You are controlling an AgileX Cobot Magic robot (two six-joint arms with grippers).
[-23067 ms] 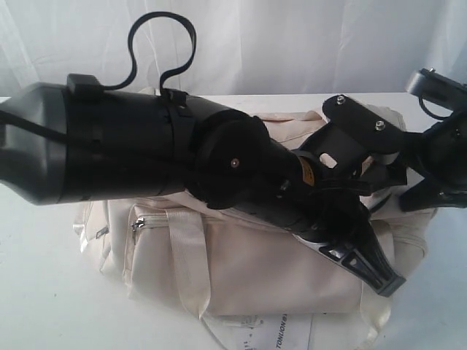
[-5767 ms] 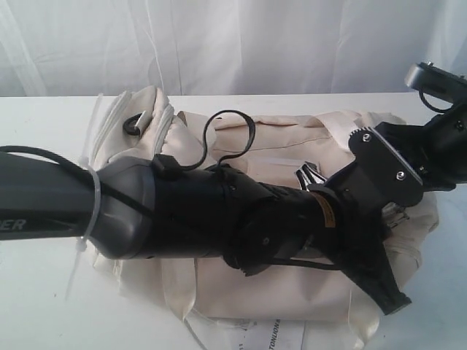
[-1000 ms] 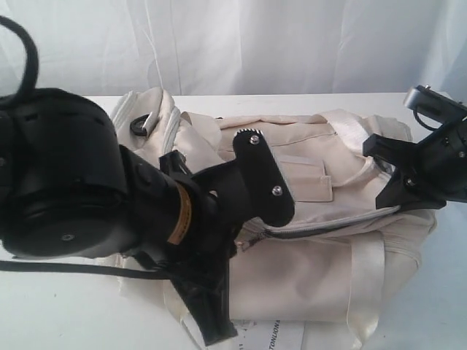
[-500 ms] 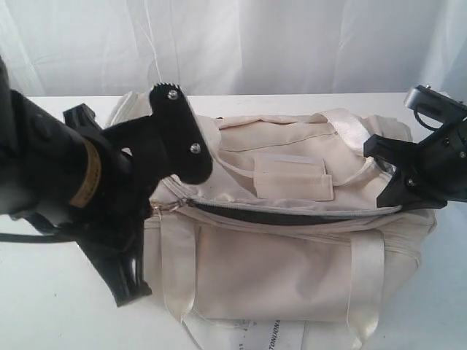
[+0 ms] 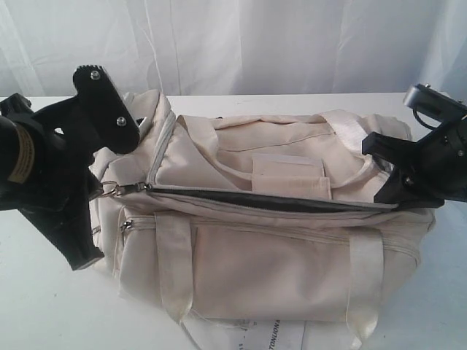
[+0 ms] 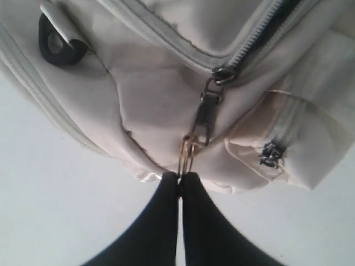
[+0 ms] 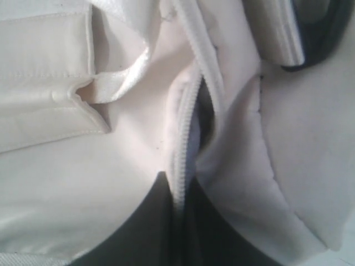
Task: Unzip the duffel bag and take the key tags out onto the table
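The cream duffel bag (image 5: 277, 255) lies on the white table (image 5: 44, 306). Its top zipper (image 5: 270, 200) gapes along most of its length and shows dark lining. At the bag's left end my left gripper (image 5: 98, 193) is shut on the metal ring (image 6: 186, 155) of the zipper pull (image 6: 206, 119), drawn taut away from the slider (image 6: 222, 73). My right gripper (image 5: 398, 195) is shut on the zipper edge (image 7: 186, 127) at the bag's right end. The key tags are hidden.
A white printed paper hang-tag (image 5: 270, 337) lies under the bag's front edge. A white curtain (image 5: 255, 44) hangs behind the table. A black ring (image 6: 55, 44) and a side pocket zipper (image 6: 272, 155) sit on the bag's left end.
My left gripper has travelled left along the bag with the zipper pull, and the dark gap of the zipper has lengthened. The right gripper has held still.
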